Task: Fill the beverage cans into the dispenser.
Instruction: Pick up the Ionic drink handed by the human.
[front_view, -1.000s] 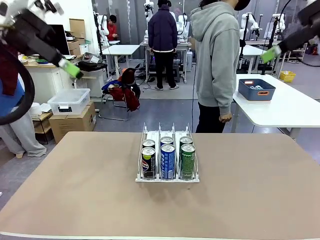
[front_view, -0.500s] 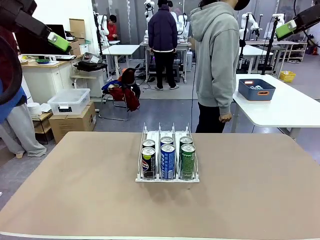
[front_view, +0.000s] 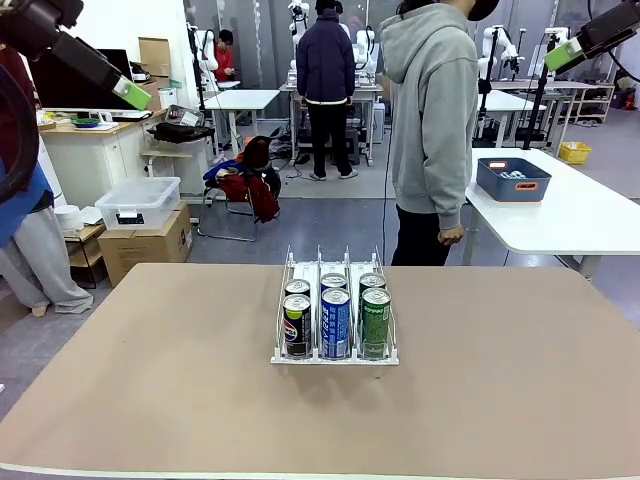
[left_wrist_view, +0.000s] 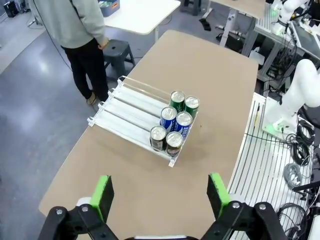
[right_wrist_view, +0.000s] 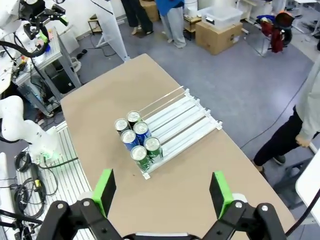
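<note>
Table (left_wrist_view: 210, 65) mid-room: rack (left_wrist_view: 125, 112) of cans (left_wrist_view: 183, 120) lies at 12 o'clock from left gripper (left_wrist_view: 160, 182) and right gripper (right_wrist_view: 162, 180), equally far; both high up, wide open, empty.

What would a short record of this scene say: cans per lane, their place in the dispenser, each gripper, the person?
dispenser: three lanes, mid-table
left lane: two black cans
middle lane: two blue cans
right lane: two green cans
placement: upright, robot's end
left gripper: open, empty, high above table
right gripper: open, empty, high above table
person: standing, far side

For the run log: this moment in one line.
left gripper open, high | right gripper open, high | six beverage cans in dispenser | person standing opposite
</note>
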